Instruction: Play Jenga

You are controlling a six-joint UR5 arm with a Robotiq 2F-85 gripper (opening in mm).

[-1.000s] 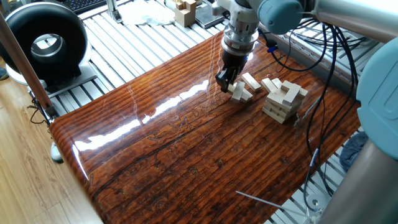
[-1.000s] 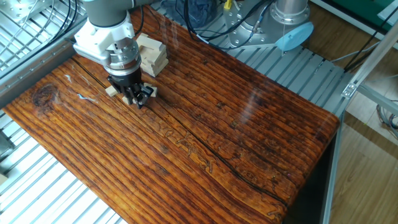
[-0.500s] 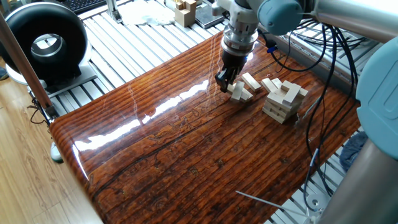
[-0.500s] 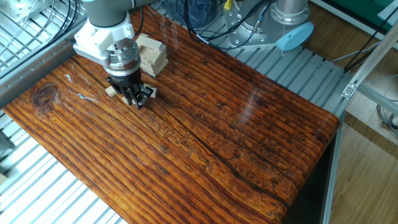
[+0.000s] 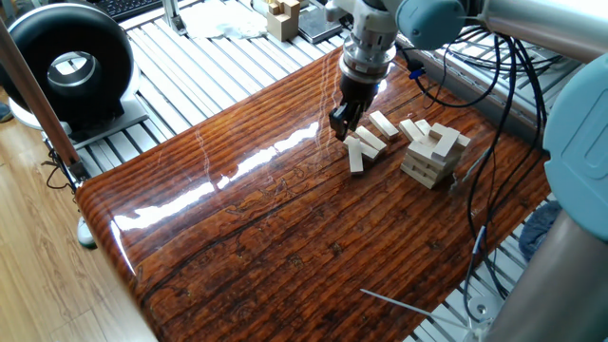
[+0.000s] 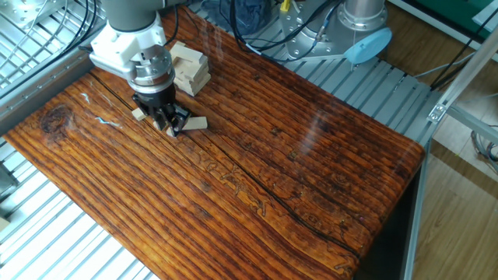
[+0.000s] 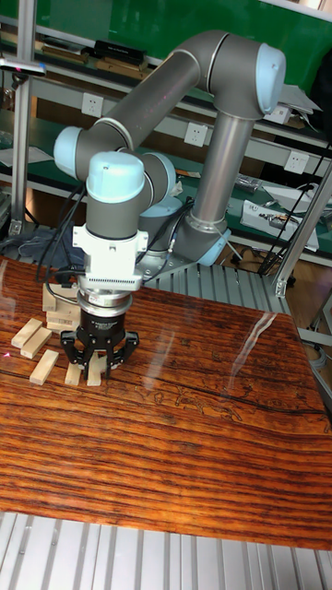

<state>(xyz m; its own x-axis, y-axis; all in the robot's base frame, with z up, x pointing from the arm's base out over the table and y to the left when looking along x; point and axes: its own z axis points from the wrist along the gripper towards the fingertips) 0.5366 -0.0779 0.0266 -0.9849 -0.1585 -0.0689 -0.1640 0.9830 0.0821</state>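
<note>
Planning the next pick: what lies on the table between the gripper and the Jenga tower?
In one fixed view, loose blocks lie on the table between the gripper and the Jenga tower.

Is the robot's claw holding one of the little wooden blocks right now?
No. The gripper holds nothing; one loose block lies flat on the table just beside its fingertips.
</note>
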